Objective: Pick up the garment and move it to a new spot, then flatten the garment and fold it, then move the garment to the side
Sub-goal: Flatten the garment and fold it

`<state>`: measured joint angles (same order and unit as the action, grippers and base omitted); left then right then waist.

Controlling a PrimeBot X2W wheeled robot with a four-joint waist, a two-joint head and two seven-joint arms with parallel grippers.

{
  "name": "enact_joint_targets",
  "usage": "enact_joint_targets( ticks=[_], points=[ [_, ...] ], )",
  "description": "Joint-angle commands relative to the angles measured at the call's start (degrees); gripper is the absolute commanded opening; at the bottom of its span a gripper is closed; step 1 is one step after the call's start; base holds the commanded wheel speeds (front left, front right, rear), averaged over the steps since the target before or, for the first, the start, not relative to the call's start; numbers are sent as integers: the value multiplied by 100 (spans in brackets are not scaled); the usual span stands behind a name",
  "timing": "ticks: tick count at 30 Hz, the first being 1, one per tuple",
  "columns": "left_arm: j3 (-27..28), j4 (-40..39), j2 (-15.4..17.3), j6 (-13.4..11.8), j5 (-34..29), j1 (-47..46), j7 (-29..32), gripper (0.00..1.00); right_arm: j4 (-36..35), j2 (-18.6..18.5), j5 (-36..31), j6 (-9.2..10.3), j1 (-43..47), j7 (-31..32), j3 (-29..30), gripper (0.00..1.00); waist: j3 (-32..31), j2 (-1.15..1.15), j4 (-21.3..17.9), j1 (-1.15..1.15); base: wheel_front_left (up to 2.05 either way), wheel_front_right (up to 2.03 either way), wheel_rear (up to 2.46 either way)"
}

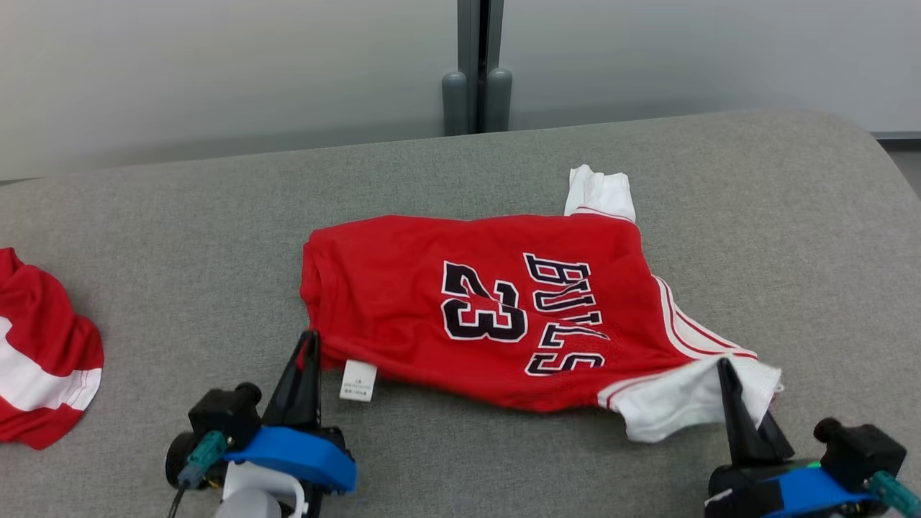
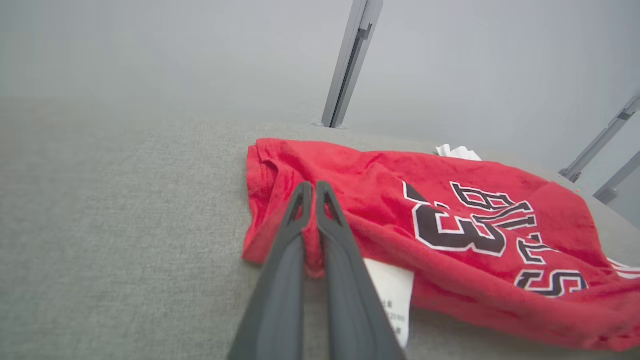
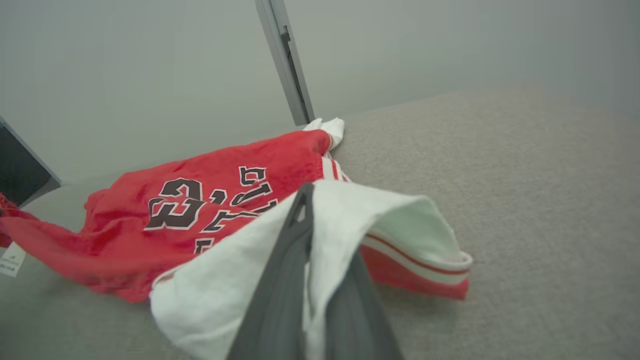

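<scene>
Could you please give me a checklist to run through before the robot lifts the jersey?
1. The left gripper is shut on the red jersey at its near hem corner: ok.
2. The right gripper is shut on the near white sleeve: ok.
3. Jersey lying flat: not ok. It is rumpled and the far white sleeve is bunched.
4. The other red-and-white garment lies apart from the jersey: ok.
5. How many cloth layers each gripper pinches: cannot tell.
</scene>
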<state>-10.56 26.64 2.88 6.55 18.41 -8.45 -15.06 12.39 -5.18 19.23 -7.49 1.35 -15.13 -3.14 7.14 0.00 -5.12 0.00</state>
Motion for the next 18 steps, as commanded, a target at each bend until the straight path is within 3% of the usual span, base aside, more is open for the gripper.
enact_joint_targets(
  ticks=[1,9,18],
  points=[
    [28,-81,35,37,-50,-209,-15,0,-113,-57,57,-1,-170,-2,6,0,44,0,-3,0,0,0,0],
    [-214,80,364,101,10,-1775,84,0,-161,-370,459,-1,-1795,-2,-106,0,549,0,-102,0,0,0,0],
    [-522,634,913,107,332,-4854,702,0,1019,-792,1025,-1,-5099,138,-542,0,1594,0,-255,0,0,0,0]
  ],
)
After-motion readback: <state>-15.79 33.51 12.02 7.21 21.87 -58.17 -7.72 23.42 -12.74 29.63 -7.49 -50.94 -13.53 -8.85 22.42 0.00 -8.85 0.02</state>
